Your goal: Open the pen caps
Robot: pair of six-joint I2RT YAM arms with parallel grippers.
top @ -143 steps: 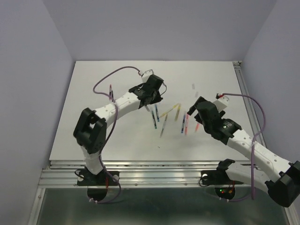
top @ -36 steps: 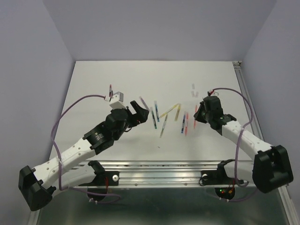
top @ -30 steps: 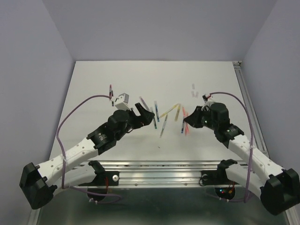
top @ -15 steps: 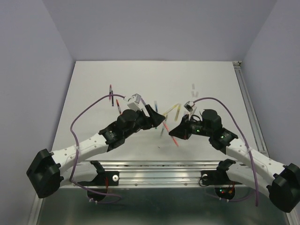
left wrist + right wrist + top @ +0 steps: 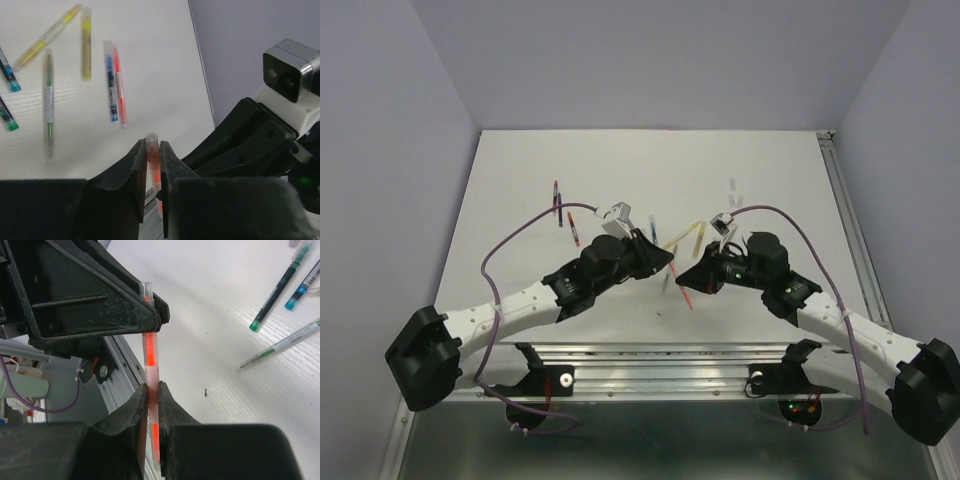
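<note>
A red pen (image 5: 149, 352) hangs in the air over the table's near middle, held from both ends. My right gripper (image 5: 151, 390) is shut on its barrel. My left gripper (image 5: 153, 150) is shut on the pale translucent pen cap (image 5: 151, 140) at the pen's other end, and the cap's tip pokes out past the fingertips. In the right wrist view the cap (image 5: 145, 289) sits between the left arm's black fingers (image 5: 125, 315). From above, the left gripper (image 5: 665, 262) and right gripper (image 5: 692, 280) nearly touch, with the pen (image 5: 684, 294) slanting down toward the near edge.
Loose pens lie on the white table beyond the grippers: two yellow (image 5: 86, 45), a green (image 5: 48, 102), a blue (image 5: 110, 80) and a pink-red (image 5: 119, 85). More pens lie at the far left (image 5: 557, 200). Small pale caps (image 5: 732, 190) rest further back. A metal rail (image 5: 650, 365) runs along the near edge.
Both arms swung in toward the middle, the right one carrying the red pen. The left gripper, open a second ago, has shut on the pen's cap end.
</note>
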